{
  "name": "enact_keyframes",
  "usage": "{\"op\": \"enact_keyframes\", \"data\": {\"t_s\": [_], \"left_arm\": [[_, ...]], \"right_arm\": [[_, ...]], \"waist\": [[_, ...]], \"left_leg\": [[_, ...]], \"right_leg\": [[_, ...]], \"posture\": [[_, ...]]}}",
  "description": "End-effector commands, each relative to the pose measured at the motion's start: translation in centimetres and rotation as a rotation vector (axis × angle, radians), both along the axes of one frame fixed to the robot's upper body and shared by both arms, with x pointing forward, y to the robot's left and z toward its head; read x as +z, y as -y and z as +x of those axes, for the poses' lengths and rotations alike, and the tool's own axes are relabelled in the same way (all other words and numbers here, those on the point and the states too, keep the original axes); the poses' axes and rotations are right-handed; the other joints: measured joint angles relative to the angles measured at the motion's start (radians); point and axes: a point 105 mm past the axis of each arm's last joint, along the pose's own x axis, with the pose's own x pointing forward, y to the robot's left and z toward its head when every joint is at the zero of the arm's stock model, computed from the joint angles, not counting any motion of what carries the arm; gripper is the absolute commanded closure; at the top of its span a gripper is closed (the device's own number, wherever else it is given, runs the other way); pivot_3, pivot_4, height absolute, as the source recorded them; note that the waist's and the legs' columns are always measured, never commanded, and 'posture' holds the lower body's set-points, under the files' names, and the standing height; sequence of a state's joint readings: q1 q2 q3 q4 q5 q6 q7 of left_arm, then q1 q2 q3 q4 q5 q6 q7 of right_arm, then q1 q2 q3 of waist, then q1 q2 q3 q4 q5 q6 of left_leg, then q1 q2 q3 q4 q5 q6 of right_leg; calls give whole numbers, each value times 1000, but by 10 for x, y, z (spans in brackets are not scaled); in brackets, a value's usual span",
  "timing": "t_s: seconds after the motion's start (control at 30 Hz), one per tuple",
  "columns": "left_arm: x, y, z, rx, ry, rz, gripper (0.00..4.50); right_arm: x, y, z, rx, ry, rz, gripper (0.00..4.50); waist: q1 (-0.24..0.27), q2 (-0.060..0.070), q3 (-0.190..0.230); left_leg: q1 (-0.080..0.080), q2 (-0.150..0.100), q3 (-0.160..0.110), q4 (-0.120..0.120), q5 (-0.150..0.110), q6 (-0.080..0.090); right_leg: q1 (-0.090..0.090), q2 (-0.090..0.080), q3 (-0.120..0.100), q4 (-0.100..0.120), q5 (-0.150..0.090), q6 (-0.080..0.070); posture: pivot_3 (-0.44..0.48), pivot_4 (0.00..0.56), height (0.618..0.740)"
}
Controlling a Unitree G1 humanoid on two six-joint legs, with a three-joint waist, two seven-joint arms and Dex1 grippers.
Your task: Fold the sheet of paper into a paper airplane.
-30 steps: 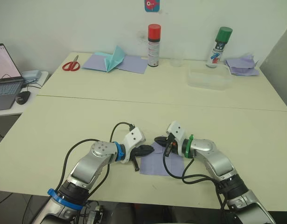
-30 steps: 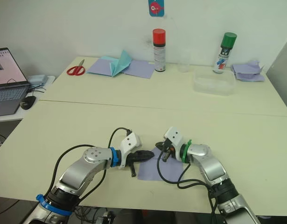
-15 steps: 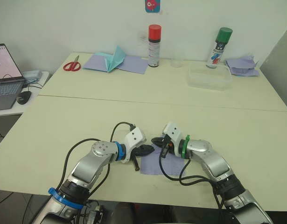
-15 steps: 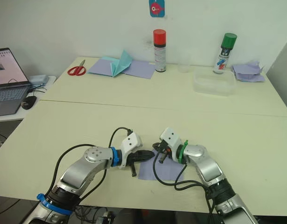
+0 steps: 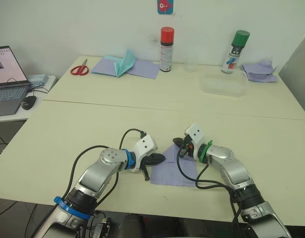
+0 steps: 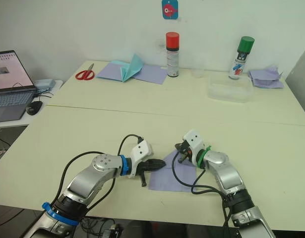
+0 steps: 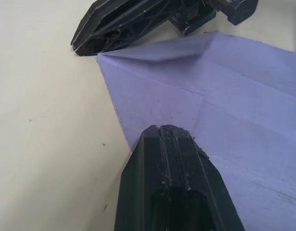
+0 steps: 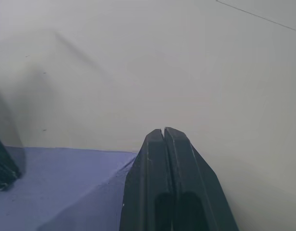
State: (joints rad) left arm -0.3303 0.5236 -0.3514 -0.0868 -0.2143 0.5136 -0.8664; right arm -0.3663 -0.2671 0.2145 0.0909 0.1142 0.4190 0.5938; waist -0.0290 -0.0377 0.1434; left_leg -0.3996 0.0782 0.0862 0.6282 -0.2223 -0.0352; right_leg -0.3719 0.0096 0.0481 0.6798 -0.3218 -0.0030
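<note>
Sheet of paper (image 5: 174,168) between both grippers

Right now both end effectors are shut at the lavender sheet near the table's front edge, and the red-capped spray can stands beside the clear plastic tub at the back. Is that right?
Not quite. The green-capped spray can stands beside the clear plastic tub; the red-capped spray can stands by the teal folded paper, as the left eye view shows. The left end effector and right end effector are indeed shut at the lavender sheet.
</note>
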Motion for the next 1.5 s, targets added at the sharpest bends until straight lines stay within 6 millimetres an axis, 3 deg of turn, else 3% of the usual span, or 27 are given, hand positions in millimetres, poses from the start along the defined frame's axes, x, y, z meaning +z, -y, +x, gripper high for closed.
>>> {"op": "enact_keyframes", "data": {"t_s": [0.03, 0.23, 0.33, 0.5, 0.73, 1.07, 1.5], "left_arm": [[-28, -14, 0, 54, -67, 101, 4467], [-28, -14, 2, 51, -58, 99, 4467], [-29, -15, 2, 48, -57, 101, 4500], [-30, -20, 2, 39, -55, 103, 4500], [-29, -29, 1, 32, -49, 118, 4500], [-27, -31, -5, 27, -59, 115, 4500], [-29, -22, -1, 22, -47, 118, 4500]], "right_arm": [[22, 10, 5, -35, 63, 46, 4500], [47, 19, -10, 32, 43, 103, 4500], [51, 28, -18, 45, -10, 119, 3909], [47, 35, -44, 84, -169, 127, 2210], [38, 51, -74, 36, -424, 179, 2210], [22, 70, -71, -140, -592, 185, 2210], [17, 62, -91, -102, -792, 316, 2210]], "waist": [[1, 0, 0], [1, 2, 2], [2, 2, 2], [1, 2, 2], [-1, 1, 2], [-6, 2, 2], [-4, 2, 3]], "left_leg": [[0, 0, 0, 0, 0, 0], [-1, -1, 0, 0, 0, 0], [-1, -1, 0, 0, 0, 0], [-1, 0, 0, 0, 0, 0], [-1, 0, 0, -1, 0, 0], [-1, 0, 0, -3, 0, 0], [-2, 0, 0, -5, 0, 0]], "right_leg": [[0, 0, 0, 0, 0, 0], [0, -1, 0, 0, 0, 0], [0, -1, 0, 0, 0, 0], [0, -1, 0, 0, 0, 0], [-1, -1, 0, -1, 0, 0], [-3, -1, 0, -1, -1, 0], [-3, -1, 0, -2, -2, 1]], "posture": [[0, 150, 740], [0, 150, 740], [0, 150, 740], [0, 150, 740], [0, 150, 740], [0, 150, 740], [0, 150, 740]]}}
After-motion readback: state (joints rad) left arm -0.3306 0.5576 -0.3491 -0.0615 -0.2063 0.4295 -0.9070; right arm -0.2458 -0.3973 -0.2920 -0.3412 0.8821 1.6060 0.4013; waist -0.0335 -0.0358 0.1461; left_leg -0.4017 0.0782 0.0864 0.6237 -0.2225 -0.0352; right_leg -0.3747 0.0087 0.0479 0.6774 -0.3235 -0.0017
